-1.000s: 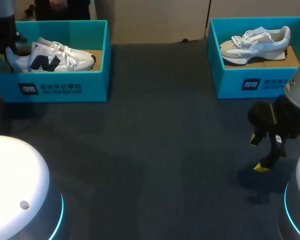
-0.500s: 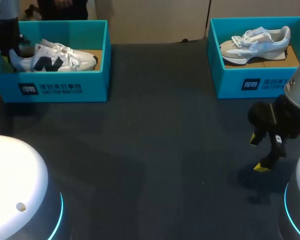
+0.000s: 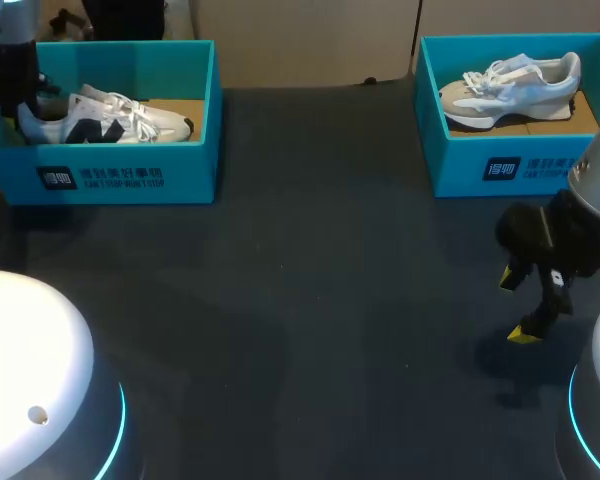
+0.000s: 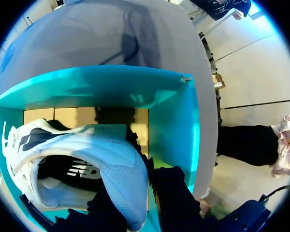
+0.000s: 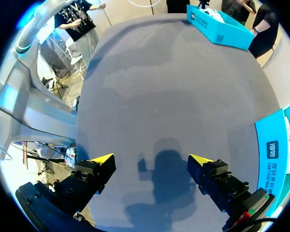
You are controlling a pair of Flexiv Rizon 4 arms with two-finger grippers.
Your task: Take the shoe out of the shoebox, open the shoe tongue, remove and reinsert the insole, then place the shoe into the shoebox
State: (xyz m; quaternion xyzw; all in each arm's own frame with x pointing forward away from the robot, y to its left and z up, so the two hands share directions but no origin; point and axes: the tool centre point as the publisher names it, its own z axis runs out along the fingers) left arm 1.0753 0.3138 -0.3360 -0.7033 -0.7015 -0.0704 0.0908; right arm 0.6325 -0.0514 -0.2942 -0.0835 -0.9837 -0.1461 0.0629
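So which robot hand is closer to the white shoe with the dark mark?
Left. The left gripper is in the left shoebox, shut on the heel of the white shoe. The right gripper hangs open over the table, far across, near the other shoebox.

Left pincer (image 3: 18,95) at far-left end of left shoebox (image 3: 110,175): upper body cut off by picture edge, tips hidden behind heel of shoe (image 3: 105,115). Left wrist view: dark fingers (image 4: 174,203) press heel collar from both sides, yellow tips hidden below it. Shoe sole hidden behind left shoebox's front wall. Second shoebox (image 3: 500,165), well right of left shoebox: right end clipped; right wrist view shows its front wall and part of the shoe inside.
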